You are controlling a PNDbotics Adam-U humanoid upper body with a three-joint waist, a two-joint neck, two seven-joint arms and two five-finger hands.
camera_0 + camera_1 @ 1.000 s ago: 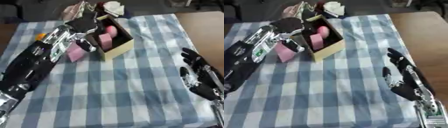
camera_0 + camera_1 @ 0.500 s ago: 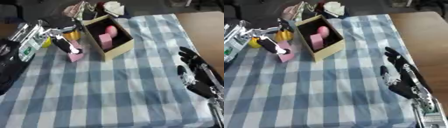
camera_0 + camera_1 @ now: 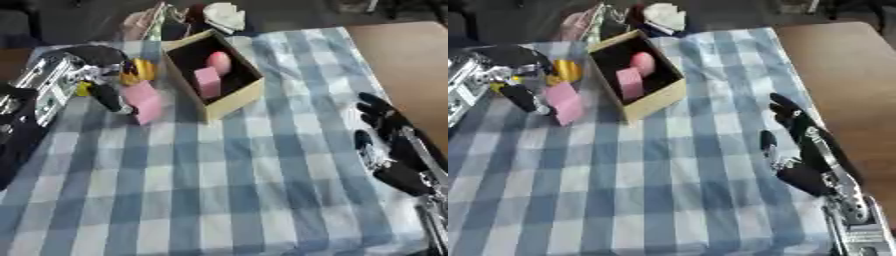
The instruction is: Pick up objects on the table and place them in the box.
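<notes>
Left hand (image 3: 103, 92) withdrawn from box (image 3: 229, 102), beside pink block (image 3: 143, 101).

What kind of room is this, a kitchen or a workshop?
Probably a test or demo room rather than a kitchen: a table under a blue checked cloth, a small cardboard box holding pink toy-like pieces, and clutter along the far edge.

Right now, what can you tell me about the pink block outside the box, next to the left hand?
The pink block looks like a plain, matte, soft-edged slab, possibly foam. It stands tilted on the blue-and-white checked tablecloth, just left of the open cardboard box and apart from it. The left hand is right at its left side, a dark finger against its left face; whether the fingers actually pinch it cannot be told. A yellow thing lies just behind it. It is not yet in the box.
</notes>
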